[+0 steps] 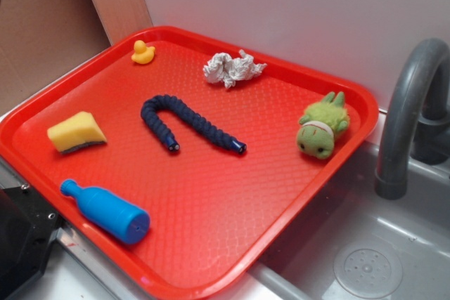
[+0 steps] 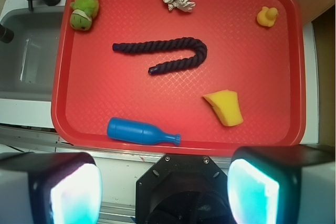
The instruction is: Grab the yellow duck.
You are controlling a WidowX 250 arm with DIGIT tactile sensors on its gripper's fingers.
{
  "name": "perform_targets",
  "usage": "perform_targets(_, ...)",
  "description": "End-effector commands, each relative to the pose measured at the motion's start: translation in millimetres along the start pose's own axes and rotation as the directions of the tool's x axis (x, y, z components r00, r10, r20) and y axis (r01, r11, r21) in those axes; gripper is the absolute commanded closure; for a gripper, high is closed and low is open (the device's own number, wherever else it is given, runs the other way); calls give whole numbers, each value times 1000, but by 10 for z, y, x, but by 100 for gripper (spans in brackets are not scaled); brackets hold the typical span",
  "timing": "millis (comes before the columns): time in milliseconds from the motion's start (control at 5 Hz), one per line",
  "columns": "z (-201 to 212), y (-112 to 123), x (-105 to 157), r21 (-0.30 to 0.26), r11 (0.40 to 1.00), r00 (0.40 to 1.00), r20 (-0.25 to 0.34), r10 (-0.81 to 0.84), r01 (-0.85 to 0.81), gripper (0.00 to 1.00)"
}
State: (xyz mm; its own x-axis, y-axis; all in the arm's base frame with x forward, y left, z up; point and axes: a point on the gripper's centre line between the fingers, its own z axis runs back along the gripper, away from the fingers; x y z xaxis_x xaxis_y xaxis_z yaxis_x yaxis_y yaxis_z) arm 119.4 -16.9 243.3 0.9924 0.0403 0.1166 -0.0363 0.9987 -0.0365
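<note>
The yellow duck (image 1: 143, 52) is tiny and glossy with an orange beak. It sits in the far left corner of the red tray (image 1: 211, 258). In the wrist view the duck (image 2: 267, 17) is at the tray's upper right. My gripper (image 2: 164, 190) is open and empty, high above the tray's near edge and over the robot base, far from the duck. Its two fingers (image 2: 73, 195) show wide apart at the bottom of the wrist view. The gripper does not show in the exterior view.
On the tray lie a yellow sponge wedge (image 1: 76, 132), a dark blue rope (image 1: 186, 123), a crumpled foil ball (image 1: 232, 68), a green plush toy (image 1: 322, 126) and a blue bottle (image 1: 107, 210). A sink (image 1: 365, 258) with a grey faucet (image 1: 408, 103) lies to the right.
</note>
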Motion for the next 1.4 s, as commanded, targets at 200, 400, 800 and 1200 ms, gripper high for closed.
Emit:
perform_targets(200,-269,99,331,41,995,994,66,91,-94,0)
perform_targets(400,-461,326,667,76,978,972,147,182,-195,0)
perform_targets(800,-677,1080,878,169,904,894,298,333,-393,0)
perform_targets(1200,-998,1579,1130,218,835,842,335,423,-506,0)
